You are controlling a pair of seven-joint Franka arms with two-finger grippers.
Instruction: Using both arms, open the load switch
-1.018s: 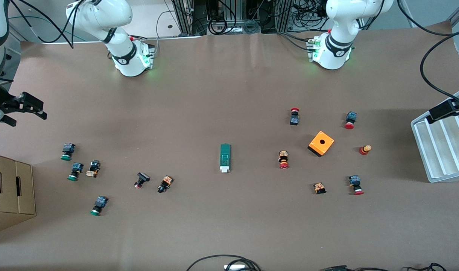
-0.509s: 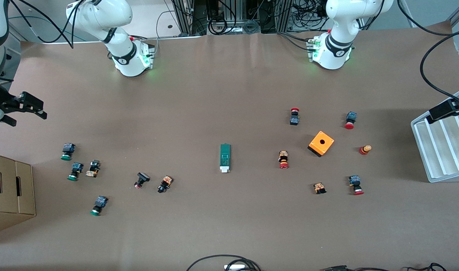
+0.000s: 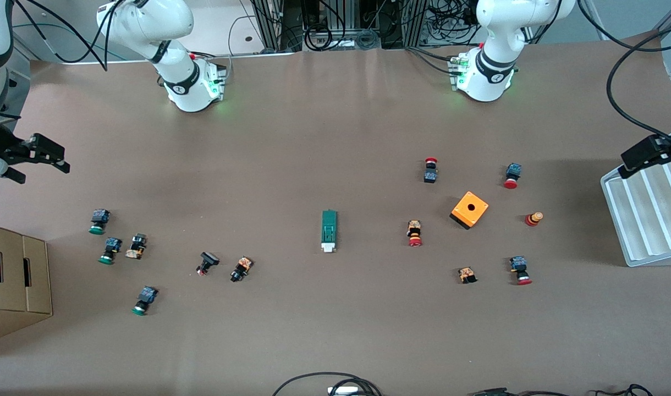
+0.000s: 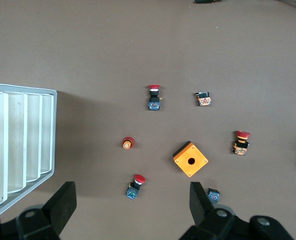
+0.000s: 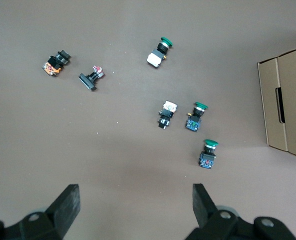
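Untouched mid-bench: small narrow green load switch (image 3: 328,231); left claw (image 3: 652,154), jaws apart, just shifted at white tray edge; right claw (image 3: 36,157), jaws apart, waiting at bench edge; approach barely started.

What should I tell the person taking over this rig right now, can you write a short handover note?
Left gripper: open, empty, up over the white slotted tray at its end of the table.
Right gripper: open, empty, up over its end of the table near the cardboard box and the green-capped buttons.
Load switch: flat mid-table, white end toward the front camera, untouched.
Done: nothing.
Left: bring both grippers to the switch, grip it, open it.
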